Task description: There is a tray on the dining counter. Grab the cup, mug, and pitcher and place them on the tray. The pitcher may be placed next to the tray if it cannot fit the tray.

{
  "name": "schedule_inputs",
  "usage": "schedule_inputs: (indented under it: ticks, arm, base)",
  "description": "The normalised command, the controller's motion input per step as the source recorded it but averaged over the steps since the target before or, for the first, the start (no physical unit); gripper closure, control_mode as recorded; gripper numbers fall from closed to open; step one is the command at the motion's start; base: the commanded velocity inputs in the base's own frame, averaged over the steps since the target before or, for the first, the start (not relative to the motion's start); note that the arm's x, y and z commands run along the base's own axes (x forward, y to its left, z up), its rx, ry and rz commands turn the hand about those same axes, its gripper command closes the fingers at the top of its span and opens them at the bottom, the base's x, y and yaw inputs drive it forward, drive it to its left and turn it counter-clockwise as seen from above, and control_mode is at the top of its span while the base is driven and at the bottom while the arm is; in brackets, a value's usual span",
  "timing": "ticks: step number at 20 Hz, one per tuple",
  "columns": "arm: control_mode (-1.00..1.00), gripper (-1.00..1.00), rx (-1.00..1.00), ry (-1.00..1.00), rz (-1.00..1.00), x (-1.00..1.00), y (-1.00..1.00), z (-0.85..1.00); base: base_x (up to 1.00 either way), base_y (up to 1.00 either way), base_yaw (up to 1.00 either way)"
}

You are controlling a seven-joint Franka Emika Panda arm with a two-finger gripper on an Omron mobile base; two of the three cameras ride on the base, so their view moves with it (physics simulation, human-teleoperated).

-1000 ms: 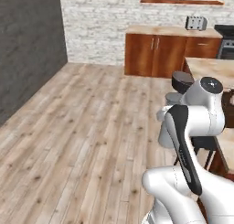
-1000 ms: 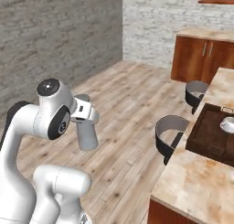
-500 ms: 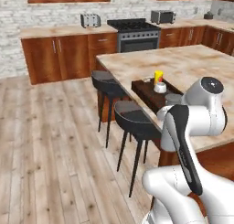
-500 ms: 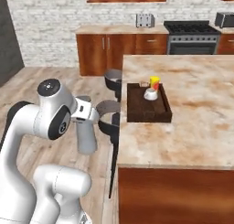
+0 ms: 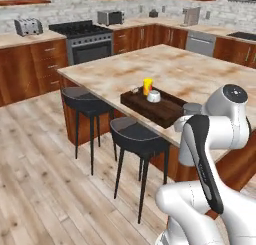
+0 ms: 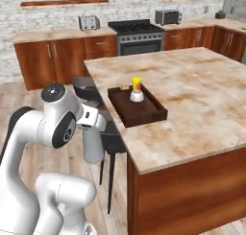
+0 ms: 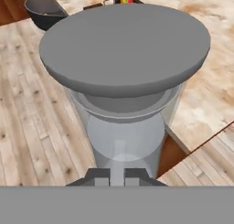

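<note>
The gripper (image 6: 94, 125), clenched on the grey pitcher (image 6: 93, 144), holds it off the dining counter (image 6: 192, 90) beside the stools. With cup (image 6: 136, 82) and mug (image 6: 137, 95) at the tray's (image 6: 144, 114) far end, lowering it upright on the bare near end looks wisest.

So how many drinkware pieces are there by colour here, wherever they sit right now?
Yellow: 1, the small yellow handleless cup on the dark brown wooden tray.
White: 1, the squat white mug on the same tray.
Grey: 1, the tall grey cylindrical pitcher in the hand.
Total: 3.
</note>
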Motion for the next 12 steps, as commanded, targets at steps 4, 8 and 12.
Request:
schedule_inputs:
  ticks: [4, 8, 12]
  arm:
    - [1.0, 1.0, 0.0, 0.0, 0.0, 0.0, 0.0, 0.0]
    - [1.0, 1.0, 0.0, 0.0, 0.0, 0.0, 0.0, 0.0]
    - [1.0, 1.0, 0.0, 0.0, 0.0, 0.0, 0.0, 0.0]
  base:
    - [0.3, 0.81, -0.54]
    - [0.1, 0.85, -0.52]
    - [0.0, 0.82, -0.56]
